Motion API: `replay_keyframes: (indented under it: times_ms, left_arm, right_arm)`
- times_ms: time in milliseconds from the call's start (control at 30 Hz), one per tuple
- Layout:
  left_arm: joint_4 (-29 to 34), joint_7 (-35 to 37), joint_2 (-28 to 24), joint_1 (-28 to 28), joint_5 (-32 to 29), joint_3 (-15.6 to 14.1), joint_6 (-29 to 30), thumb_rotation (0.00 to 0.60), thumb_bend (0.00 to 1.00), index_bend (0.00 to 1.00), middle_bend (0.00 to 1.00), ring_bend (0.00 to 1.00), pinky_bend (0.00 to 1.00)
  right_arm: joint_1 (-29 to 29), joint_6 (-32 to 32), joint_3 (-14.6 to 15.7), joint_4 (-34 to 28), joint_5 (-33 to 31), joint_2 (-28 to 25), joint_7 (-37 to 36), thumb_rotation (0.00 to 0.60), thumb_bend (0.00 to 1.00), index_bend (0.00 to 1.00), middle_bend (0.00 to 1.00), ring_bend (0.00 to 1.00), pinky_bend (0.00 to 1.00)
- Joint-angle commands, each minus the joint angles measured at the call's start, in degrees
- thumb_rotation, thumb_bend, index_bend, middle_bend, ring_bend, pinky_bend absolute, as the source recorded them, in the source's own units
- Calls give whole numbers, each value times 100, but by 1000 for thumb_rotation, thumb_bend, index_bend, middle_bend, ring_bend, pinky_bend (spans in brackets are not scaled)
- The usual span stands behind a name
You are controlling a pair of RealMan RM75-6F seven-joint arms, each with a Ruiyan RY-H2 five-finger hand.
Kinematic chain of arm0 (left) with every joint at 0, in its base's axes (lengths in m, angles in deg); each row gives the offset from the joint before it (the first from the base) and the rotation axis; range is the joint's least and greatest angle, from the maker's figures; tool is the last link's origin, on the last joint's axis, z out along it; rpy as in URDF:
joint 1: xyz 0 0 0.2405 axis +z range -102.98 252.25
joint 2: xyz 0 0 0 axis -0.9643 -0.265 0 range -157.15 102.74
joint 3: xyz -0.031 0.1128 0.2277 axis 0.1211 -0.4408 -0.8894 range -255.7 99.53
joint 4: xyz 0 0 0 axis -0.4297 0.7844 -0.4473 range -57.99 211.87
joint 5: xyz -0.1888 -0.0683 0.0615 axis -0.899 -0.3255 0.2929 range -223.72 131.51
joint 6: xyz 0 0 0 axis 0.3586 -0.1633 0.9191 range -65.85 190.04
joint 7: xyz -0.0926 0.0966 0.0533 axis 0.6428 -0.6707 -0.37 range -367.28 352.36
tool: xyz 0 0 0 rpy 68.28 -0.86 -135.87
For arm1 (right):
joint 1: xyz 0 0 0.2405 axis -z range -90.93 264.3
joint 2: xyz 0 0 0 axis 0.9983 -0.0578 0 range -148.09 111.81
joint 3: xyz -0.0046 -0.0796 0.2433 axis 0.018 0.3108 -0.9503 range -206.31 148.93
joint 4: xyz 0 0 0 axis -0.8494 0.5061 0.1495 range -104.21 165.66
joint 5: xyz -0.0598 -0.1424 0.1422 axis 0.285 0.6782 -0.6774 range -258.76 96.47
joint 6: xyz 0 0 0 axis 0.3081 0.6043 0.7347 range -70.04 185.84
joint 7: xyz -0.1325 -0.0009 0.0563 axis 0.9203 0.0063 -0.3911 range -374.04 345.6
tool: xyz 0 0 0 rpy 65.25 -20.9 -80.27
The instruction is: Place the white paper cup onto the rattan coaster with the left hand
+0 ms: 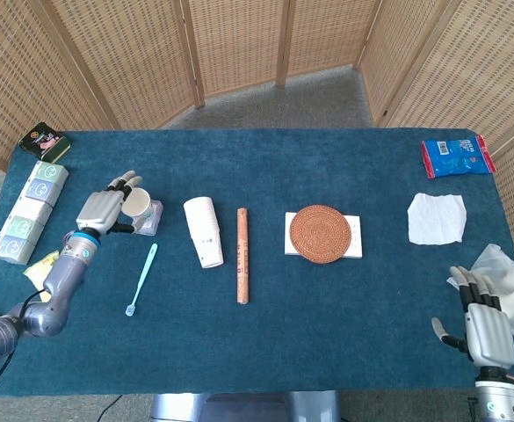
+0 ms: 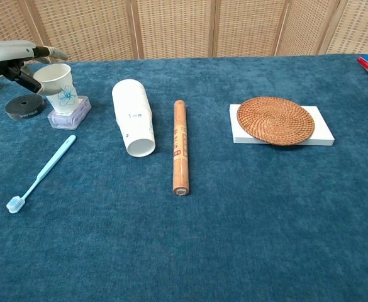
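Left hand (image 1: 104, 209) is wrapping its fingers (image 2: 48, 53) around the white paper cup (image 2: 57, 89), which is tilting on a clear soap box (image 2: 69, 114). Rattan coaster (image 1: 320, 233) is sitting well apart. Right hand (image 1: 487, 324) is hovering released, fingers apart.

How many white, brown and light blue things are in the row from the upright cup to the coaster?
White: 3, upright white paper cup, lying stack of white paper cups, flat white rectangular board
Brown: 2, brown cylindrical stick, round rattan coaster
Light blue: 1, light blue plastic toothbrush
Total: 6
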Motion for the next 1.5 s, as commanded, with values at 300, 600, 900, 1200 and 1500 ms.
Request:
replay_keyframes:
  times_ms: [300, 600, 900, 1200, 1500]
  left_arm:
    - [-342, 286, 241, -12, 253, 5, 137, 534, 456, 313, 170, 266, 542]
    - [-127, 558, 203, 19, 393, 170, 388, 536, 492, 326, 237, 298, 569]
    - [1409, 962, -539, -67, 746, 518, 454, 536, 490, 322, 221, 295, 561]
    - [1933, 1129, -447, -584, 1144, 727, 280, 535, 488, 316, 209, 251, 545]
    - [1238, 582, 417, -1440, 1118, 655, -66, 536, 486, 315, 203, 237, 500]
  right_arm:
    - [16, -11, 3, 29, 49, -8, -199, 600, 354, 33, 0, 0, 0]
    - [3, -75, -7, 131, 38, -27, -319, 600, 352, 34, 0, 0, 0]
    - [-27, -167, 16, 161, 58, -20, -393, 600, 353, 33, 0, 0, 0]
    - [143, 62, 135, 222, 226, -55, -497, 600, 353, 34, 0, 0, 0]
    - [444, 430, 366, 251, 522, -157, -607, 600, 354, 34, 0, 0, 0]
